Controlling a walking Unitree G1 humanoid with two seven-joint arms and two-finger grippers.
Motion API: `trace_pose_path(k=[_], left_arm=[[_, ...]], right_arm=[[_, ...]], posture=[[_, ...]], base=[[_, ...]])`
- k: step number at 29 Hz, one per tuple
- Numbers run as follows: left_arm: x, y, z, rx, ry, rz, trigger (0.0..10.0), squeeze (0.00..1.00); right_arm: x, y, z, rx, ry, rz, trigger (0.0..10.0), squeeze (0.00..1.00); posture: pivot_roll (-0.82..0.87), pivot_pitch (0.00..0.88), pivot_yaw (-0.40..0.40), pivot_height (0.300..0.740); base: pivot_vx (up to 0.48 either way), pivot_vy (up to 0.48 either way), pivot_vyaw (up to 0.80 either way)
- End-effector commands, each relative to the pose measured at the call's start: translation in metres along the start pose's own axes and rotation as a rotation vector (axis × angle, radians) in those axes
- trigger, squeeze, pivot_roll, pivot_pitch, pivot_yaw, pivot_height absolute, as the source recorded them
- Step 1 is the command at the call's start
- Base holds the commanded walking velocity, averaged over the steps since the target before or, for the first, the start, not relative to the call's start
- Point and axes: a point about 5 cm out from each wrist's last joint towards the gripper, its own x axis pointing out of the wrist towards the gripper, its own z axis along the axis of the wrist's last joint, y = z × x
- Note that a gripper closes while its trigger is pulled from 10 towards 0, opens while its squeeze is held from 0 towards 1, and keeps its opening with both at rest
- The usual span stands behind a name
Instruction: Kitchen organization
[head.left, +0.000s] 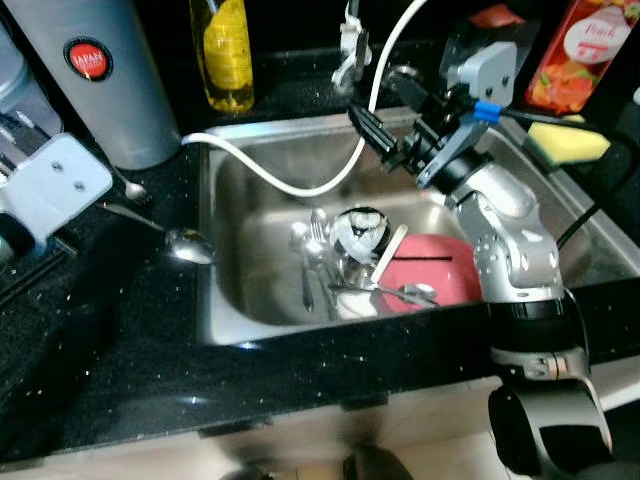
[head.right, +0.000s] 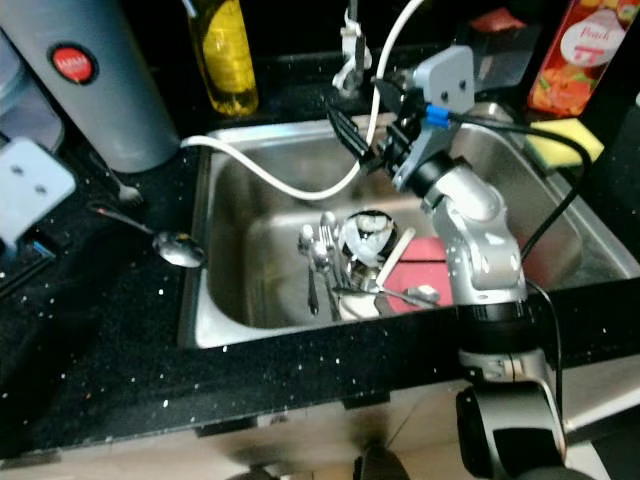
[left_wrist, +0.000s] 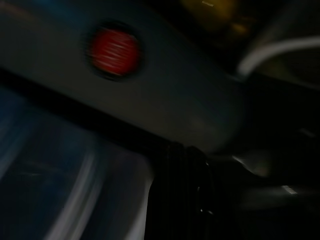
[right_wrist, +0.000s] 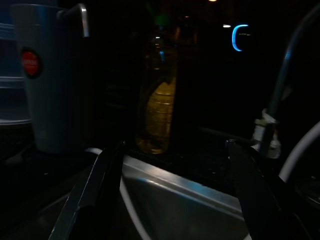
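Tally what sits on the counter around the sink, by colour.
Grey: 1, the tall canister
Yellow: 2, the oil bottle and the sponge
Red-orange: 1, the peach carton
Silver: 2, the spoon and the fork
Total: 6

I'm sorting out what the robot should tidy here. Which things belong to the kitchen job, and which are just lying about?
Job:
cutlery in the sink
pink plate
spoon and fork on the counter
right gripper, open above the sink

Lying about:
grey canister
yellow bottle
sponge
white hose
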Motion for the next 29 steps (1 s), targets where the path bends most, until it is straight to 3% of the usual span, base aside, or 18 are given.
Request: trace_pose_path(k=[1, 6, 7, 8, 9, 11, 15, 16, 20, 23, 24, 28, 29], left_arm=[[0.0, 0.003, -0.003, -0.029, -0.002, 0.076, 10.0, 0.0], [0.009, -0.015, 0.007, -0.181, -0.053, 0.093, 10.0, 0.0], [0.009, -0.015, 0.007, -0.181, -0.053, 0.093, 10.0, 0.0], [0.012, -0.025, 0.009, -0.304, -0.048, 0.108, 10.0, 0.0], [0.012, -0.025, 0.009, -0.304, -0.048, 0.108, 10.0, 0.0], [0.014, -0.031, 0.009, -0.399, -0.031, 0.153, 10.0, 0.0], [0.012, -0.03, 0.014, -0.41, -0.041, 0.233, 10.0, 0.0], [0.009, -0.028, 0.022, -0.453, -0.088, 0.28, 10.0, 0.0], [0.004, -0.035, 0.025, -0.54, -0.116, 0.302, 10.0, 0.0], [-0.005, -0.053, 0.022, -0.758, -0.127, 0.3, 10.0, 0.0], [-0.005, -0.053, 0.022, -0.758, -0.127, 0.3, 10.0, 0.0], [-0.01, -0.063, 0.033, -0.954, -0.197, 0.355, 10.0, 0.0], [-0.01, -0.063, 0.033, -0.954, -0.197, 0.355, 10.0, 0.0]], right_arm=[[0.001, 0.002, 0.0, -0.001, -0.004, 0.006, 10.0, 0.0], [0.003, 0.004, -0.001, 0.01, -0.009, -0.003, 10.0, 0.0], [0.003, 0.004, -0.001, 0.01, -0.009, -0.003, 10.0, 0.0], [0.003, 0.006, -0.002, 0.019, -0.013, -0.009, 10.0, 0.0], [0.003, 0.006, -0.002, 0.019, -0.013, -0.009, 10.0, 0.0], [0.004, 0.006, -0.002, 0.027, -0.016, -0.02, 10.0, 0.0], [0.003, 0.005, -0.002, 0.031, -0.019, -0.035, 10.0, 0.0], [0.004, 0.004, -0.003, 0.034, -0.02, -0.049, 10.0, 0.0], [0.004, 0.004, -0.003, 0.039, -0.022, -0.055, 10.0, 0.0], [0.005, 0.005, -0.004, 0.044, -0.024, -0.058, 10.0, 0.0], [0.005, 0.005, -0.004, 0.044, -0.024, -0.058, 10.0, 0.0], [0.005, 0.004, -0.005, 0.046, -0.022, -0.061, 10.0, 0.0], [0.005, 0.004, -0.005, 0.046, -0.022, -0.061, 10.0, 0.0]], posture=[[-0.03, 0.083, 0.036, 0.74], [-0.04, 0.083, 0.04, 0.74], [-0.04, 0.083, 0.04, 0.74], [-0.04, 0.083, 0.043, 0.74], [-0.04, 0.083, 0.043, 0.74], [-0.03, 0.084, 0.044, 0.74], [-0.03, 0.083, 0.041, 0.74], [-0.03, 0.08, 0.044, 0.74], [-0.03, 0.079, 0.045, 0.74], [-0.02, 0.079, 0.042, 0.74], [-0.02, 0.079, 0.042, 0.74], [-0.03, 0.076, 0.035, 0.74], [-0.03, 0.076, 0.035, 0.74]], base=[[0.0, 0.0, 0.0], [0.0, 0.0, 0.0], [0.0, 0.0, 0.0], [0.0, 0.0, 0.0], [0.0, 0.0, 0.0], [0.0, 0.0, 0.0], [0.0, 0.0, 0.0], [0.0, 0.0, 0.0], [0.0, 0.0, 0.0], [0.0, 0.0, 0.0], [0.0, 0.0, 0.0], [0.0, 0.0, 0.0], [0.0, 0.0, 0.0]])
